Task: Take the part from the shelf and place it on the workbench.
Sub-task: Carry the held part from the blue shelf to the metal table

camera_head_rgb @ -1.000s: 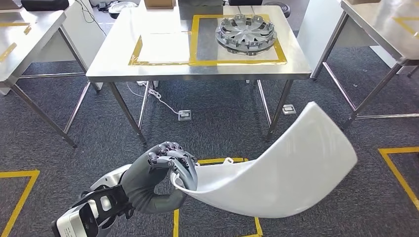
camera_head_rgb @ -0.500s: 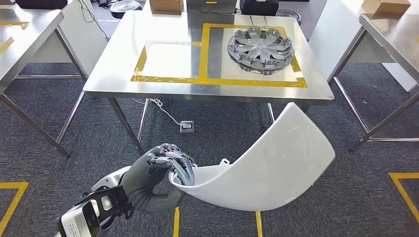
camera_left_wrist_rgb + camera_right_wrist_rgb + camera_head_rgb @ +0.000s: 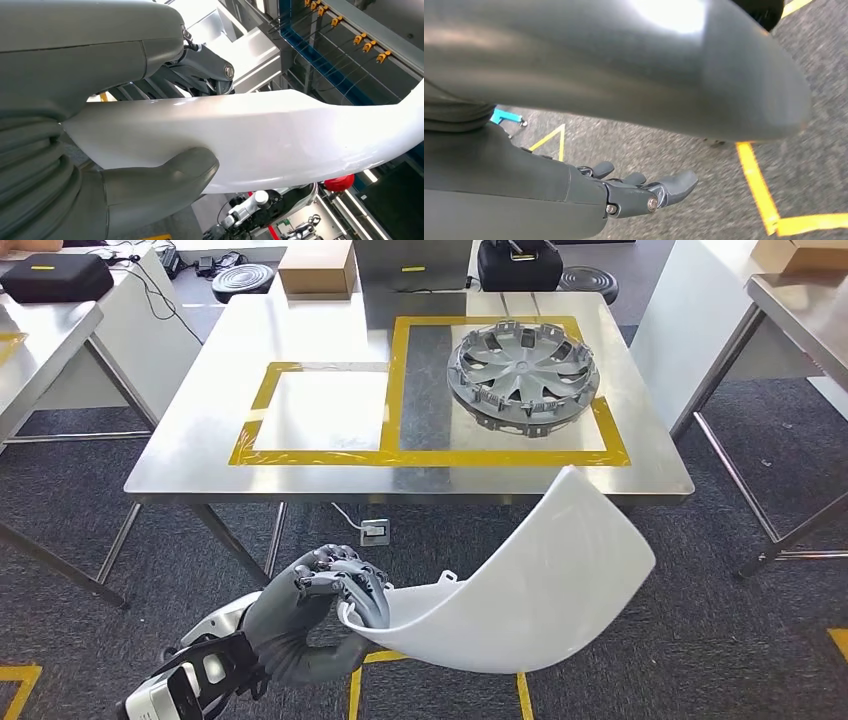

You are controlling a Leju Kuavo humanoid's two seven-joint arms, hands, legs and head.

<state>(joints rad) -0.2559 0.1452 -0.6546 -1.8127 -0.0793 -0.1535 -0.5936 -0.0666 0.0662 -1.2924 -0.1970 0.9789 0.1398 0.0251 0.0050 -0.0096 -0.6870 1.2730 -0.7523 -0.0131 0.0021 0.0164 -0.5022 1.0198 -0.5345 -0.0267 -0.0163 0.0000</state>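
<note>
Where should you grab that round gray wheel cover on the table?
Grip the wheel cover at its outer rim, probably from the near edge of the workbench. It lies flat inside the yellow tape square, and the rim looks like the thinnest reachable part.

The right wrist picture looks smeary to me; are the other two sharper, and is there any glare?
Right wrist view: carpet streaked by blur. Head view: sharp, with ceiling light mirrored on the steel workbench. Left wrist view: crisp; the curved white plastic panel looks washed out at the end far from the left hand.

One white part [image 3: 540,580], one wheel cover [image 3: 523,373]
</note>
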